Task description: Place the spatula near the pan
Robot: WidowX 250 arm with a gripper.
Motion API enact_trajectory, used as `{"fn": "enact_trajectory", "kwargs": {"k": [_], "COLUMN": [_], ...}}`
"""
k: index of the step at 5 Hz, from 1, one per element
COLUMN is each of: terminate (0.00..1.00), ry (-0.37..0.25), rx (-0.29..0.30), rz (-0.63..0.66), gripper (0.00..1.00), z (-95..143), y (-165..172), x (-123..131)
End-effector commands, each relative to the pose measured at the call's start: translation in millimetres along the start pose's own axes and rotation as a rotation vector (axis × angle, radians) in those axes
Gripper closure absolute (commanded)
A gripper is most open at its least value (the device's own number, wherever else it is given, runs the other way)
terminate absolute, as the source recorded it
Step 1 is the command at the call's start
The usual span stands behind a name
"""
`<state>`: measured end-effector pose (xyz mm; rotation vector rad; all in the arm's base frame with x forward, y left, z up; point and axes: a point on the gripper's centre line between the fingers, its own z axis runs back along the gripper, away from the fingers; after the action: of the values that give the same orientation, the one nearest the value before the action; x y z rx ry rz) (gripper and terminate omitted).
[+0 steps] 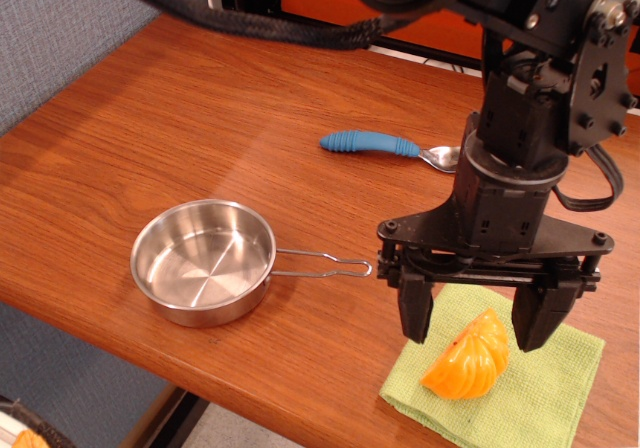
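spatula [385,146]: ribbed blue handle | shiny head, seemingly spoon-shaped, partly hidden

wood table [200,108] | on it: pan [203,261], spatula [385,147], green cloth [540,398], edge possibly overhanging

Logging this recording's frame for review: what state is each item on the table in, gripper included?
spatula: lying flat on the table, not gripped, apart from the pan.
pan: upright, empty, wire handle pointing toward the gripper.
gripper: open, holding nothing, fingers either side of the orange piece.
orange plastic piece: resting on the cloth, not gripped.
green cloth: spread flat by the table's front edge.
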<state>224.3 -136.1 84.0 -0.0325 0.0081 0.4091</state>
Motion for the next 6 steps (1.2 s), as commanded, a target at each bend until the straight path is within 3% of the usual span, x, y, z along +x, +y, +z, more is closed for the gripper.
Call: {"fn": "enact_trajectory", "kwargs": {"k": [1,2,3,4,5,6], "terminate": [0.00,0.00,0.00,0.00,0.00,0.00], "ry": [0.000,0.004,-0.032,-0.034,-0.053,-0.084], "rx": [0.000,0.008,0.054,0.076,0.055,0.128], "rz": [0.000,-0.039,-0.065,-0.205,-0.412,-0.663], "gripper": [0.00,0.00,0.00,0.00,0.00,0.00], "z": [0.0,5.4,14.1,16.3,9.6,1.6], "y": [0.0,3.1,6.1,12.7,16.8,18.8], "x": [0.0,12.6,31.6,63.9,104.9,138.2]}}
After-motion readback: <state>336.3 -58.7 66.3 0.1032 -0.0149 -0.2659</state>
